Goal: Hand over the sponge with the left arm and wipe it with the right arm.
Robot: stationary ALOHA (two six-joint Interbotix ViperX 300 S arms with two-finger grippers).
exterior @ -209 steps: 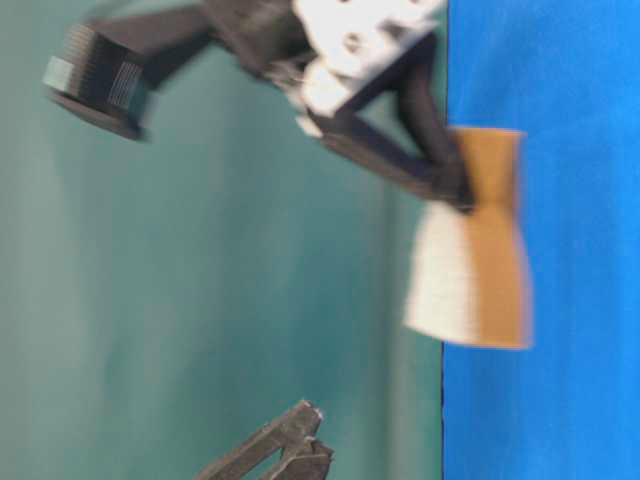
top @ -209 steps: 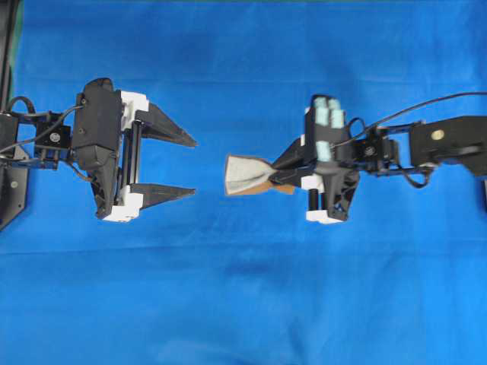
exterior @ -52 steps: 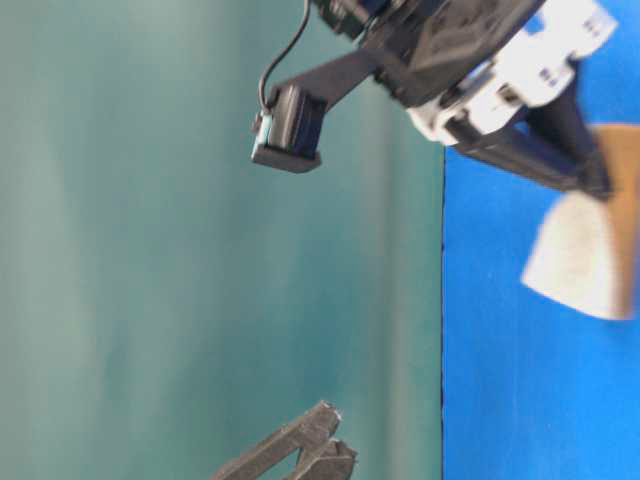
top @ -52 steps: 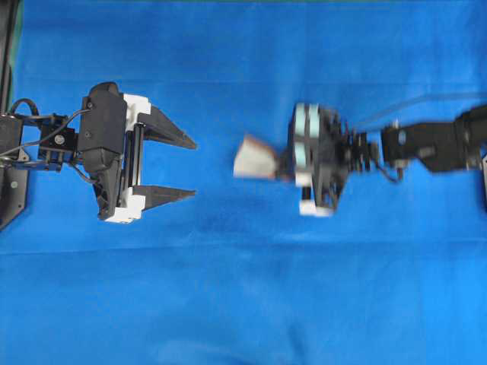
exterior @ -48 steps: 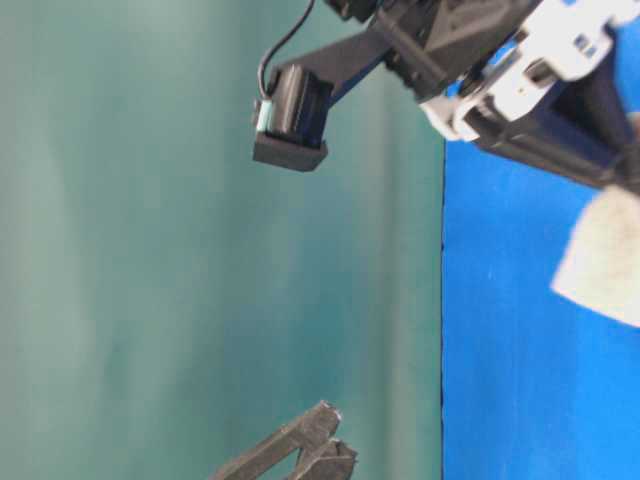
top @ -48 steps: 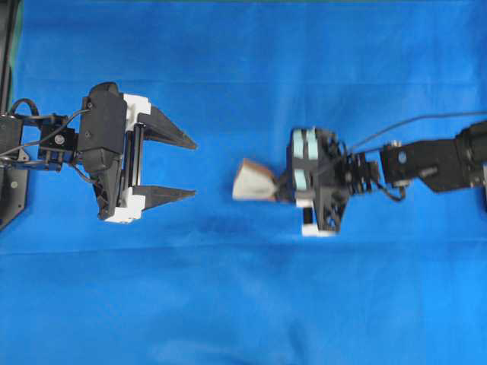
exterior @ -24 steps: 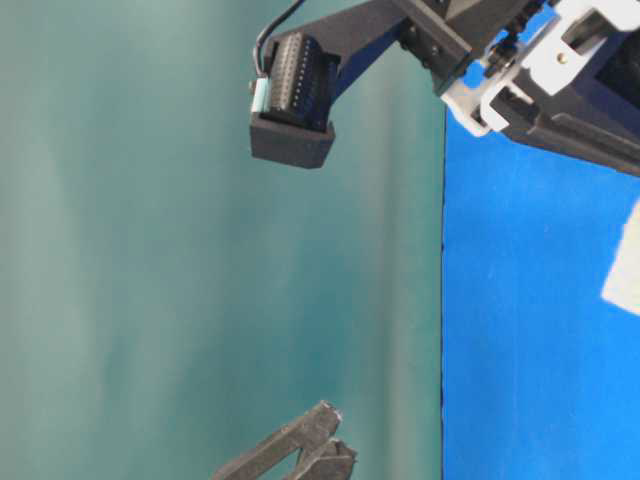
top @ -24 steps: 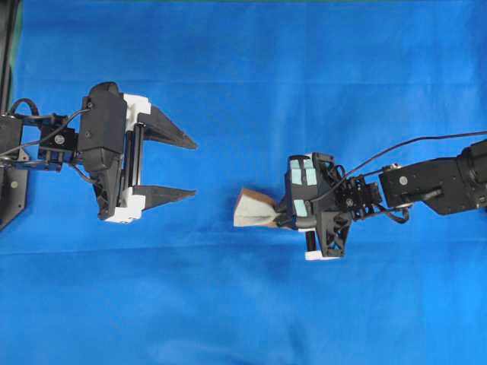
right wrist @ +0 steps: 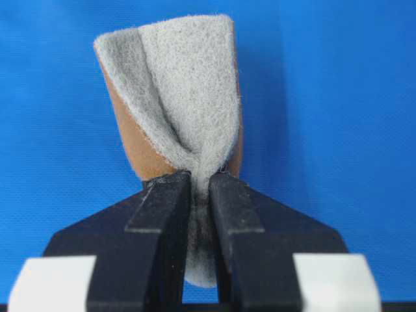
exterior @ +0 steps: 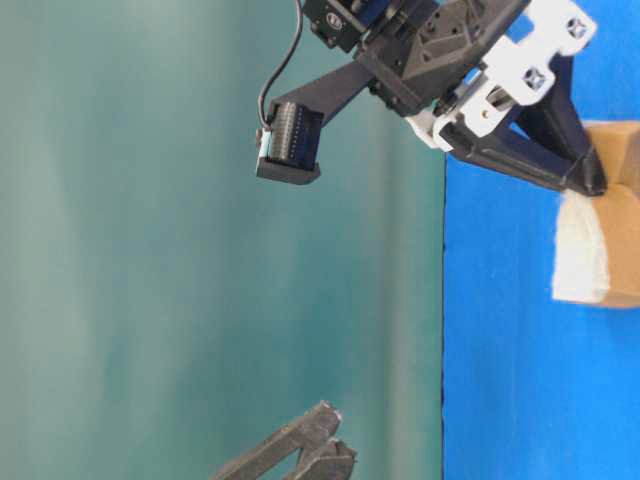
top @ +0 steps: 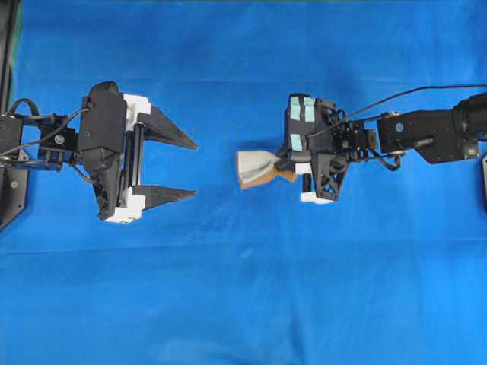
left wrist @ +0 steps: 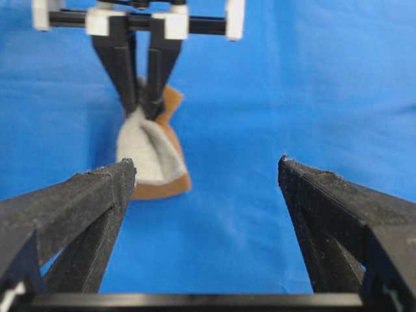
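Note:
The sponge point(top: 255, 167) is pinched at one end, its grey-white fuzzy top folded over the orange-brown layer. My right gripper point(top: 280, 169), with teal patches on its wrist, is shut on it, low over the blue cloth point(top: 243, 289). The right wrist view shows the sponge point(right wrist: 182, 97) squeezed in the right gripper point(right wrist: 200, 179). My left gripper point(top: 195, 167), with a plain black wrist, is open and empty, pointing at the sponge across a gap. In the left wrist view the sponge point(left wrist: 153, 153) lies ahead, left of the left gripper point(left wrist: 205, 164). The table-level view shows the sponge point(exterior: 585, 255) too.
The blue cloth covers the whole table. A teal-green wall point(exterior: 200, 250) fills the table-level view's left. A black cable point(top: 411, 95) runs along the right arm. A black frame point(top: 11, 190) stands at the overhead view's left edge.
The right gripper carried the sponge toward the lower part of the overhead view, then back up level with the left gripper, turning its wrist. The left arm has not moved.

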